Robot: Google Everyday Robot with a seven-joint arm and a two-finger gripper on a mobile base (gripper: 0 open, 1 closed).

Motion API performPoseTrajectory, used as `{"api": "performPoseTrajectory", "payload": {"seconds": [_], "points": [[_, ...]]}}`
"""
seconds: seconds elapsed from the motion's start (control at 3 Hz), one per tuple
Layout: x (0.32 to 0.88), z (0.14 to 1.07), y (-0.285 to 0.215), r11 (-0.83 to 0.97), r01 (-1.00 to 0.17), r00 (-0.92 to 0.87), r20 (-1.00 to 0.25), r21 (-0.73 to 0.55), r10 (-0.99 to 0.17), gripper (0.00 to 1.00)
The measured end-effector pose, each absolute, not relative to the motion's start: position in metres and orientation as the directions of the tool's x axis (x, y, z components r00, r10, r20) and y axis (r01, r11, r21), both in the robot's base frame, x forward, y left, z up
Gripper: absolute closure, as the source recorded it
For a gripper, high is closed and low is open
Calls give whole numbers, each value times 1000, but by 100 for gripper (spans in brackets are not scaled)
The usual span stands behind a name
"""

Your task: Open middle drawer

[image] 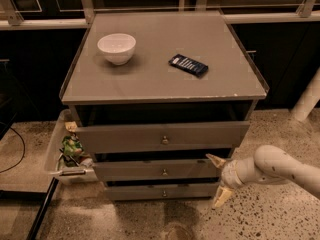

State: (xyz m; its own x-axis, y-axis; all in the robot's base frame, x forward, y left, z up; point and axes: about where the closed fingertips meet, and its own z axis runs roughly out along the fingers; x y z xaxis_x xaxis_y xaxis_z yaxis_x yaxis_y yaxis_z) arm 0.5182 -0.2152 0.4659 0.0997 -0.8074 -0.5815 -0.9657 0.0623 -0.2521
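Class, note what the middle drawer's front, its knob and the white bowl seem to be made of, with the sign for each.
The middle drawer: front probably painted wood, matt flat grey. Its knob: looks like brass, small yellowish glint. The bowl: likely glazed ceramic, smooth white with a soft sheen. The claw, open, sits at the drawer's right end.

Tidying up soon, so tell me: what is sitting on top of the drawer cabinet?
A white bowl and a dark flat object rest on the cabinet top. The gripper is low down, beside the right end of the middle drawer. Drawer interiors are hidden.
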Motion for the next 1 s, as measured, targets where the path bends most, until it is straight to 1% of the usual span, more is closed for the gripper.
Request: {"api": "performPoseTrajectory", "payload": {"seconds": [0.67,1.0], "points": [[521,460,-210,61,-970,93,-588,-236,-803,0],[537,437,-195,43,-976,99,-605,-215,-790,0]]}}
